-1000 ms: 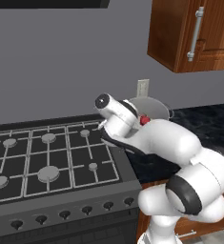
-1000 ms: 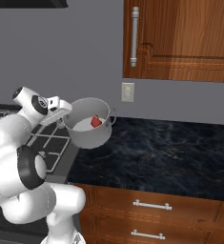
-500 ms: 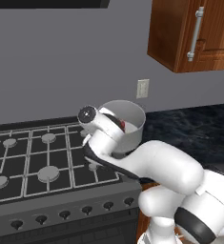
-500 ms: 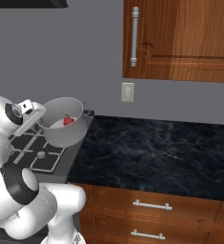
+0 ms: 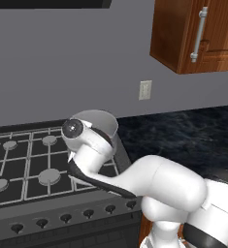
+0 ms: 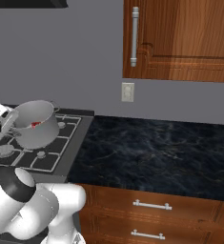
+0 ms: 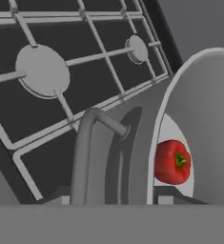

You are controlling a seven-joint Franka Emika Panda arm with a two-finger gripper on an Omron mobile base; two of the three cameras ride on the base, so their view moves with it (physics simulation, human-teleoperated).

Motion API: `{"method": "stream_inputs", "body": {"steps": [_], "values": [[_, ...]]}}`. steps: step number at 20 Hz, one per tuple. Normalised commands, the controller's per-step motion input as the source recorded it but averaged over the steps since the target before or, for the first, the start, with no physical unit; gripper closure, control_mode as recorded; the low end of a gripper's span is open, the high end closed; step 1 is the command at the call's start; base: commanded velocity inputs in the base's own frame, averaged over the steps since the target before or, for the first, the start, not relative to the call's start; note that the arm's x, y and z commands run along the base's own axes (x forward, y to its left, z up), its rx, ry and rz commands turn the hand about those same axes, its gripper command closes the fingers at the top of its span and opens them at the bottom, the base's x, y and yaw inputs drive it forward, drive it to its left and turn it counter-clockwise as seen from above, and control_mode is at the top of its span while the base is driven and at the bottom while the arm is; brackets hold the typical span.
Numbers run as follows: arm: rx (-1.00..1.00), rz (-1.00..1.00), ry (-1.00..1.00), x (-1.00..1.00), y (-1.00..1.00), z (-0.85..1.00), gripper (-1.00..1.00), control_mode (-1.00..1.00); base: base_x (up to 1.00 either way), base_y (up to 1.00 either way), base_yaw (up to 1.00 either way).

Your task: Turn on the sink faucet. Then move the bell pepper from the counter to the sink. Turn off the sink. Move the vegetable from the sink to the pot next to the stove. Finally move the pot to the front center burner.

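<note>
- In the hand view, the gripper [image 7: 112,200] is closed on the rim of the pot [image 7: 132,157], near its loop handle [image 7: 87,143]; the fingertips are almost hidden by the pot wall, so I judge the grip from how the pot hangs in the air.
- The red bell pepper [image 7: 172,162] lies inside the pot, on its bottom, with its green stem toward the camera.
- The step in hand seems to be the last one: moving the pot to the front center burner. The pepper is already in the pot.
- In the right base view, the pot [image 6: 35,125] is lifted clear above the right part of the stove [image 6: 61,143] and is tilted; its mouth points up and toward the arm, so its axis leans away from vertical.
- In the left base view, the pot [image 5: 97,123] is behind the wrist, and the front center burner [image 5: 49,176] is lower and to the left of it, apart from it.
- Next, I think the pot must go further over the stove toward this burner, be brought level, and be lowered until its bottom rests on the grate. The tilt could let the pepper roll.
</note>
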Motion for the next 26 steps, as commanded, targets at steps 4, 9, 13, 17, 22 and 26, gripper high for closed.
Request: {"method": "stream_inputs", "body": {"steps": [4, 9, 13, 17, 22, 26], "values": [[-0.1, 0.36, 0.08, -0.5, 0.91, 0.0, 1.0, -1.0, 0.0, 0.0, 0.0], [-0.1, 0.35, 0.06, -0.49, 0.82, -0.01, 1.0, -1.0, 0.0, 0.0, 0.0], [-0.04, 0.19, 0.0, -0.16, 0.21, -0.2, 1.0, -1.0, 0.0, 0.0, 0.0], [-0.02, 0.12, -0.01, 0.0, 0.02, -0.27, 1.0, -1.0, 0.0, 0.0, 0.0], [0.0, 0.08, -0.01, 0.0, 0.02, -0.32, 1.0, -1.0, 0.0, 0.0, 0.0], [0.01, 0.06, 0.0, 0.0, 0.16, -0.3, 1.0, -1.0, 0.0, 0.0, 0.0]]}}
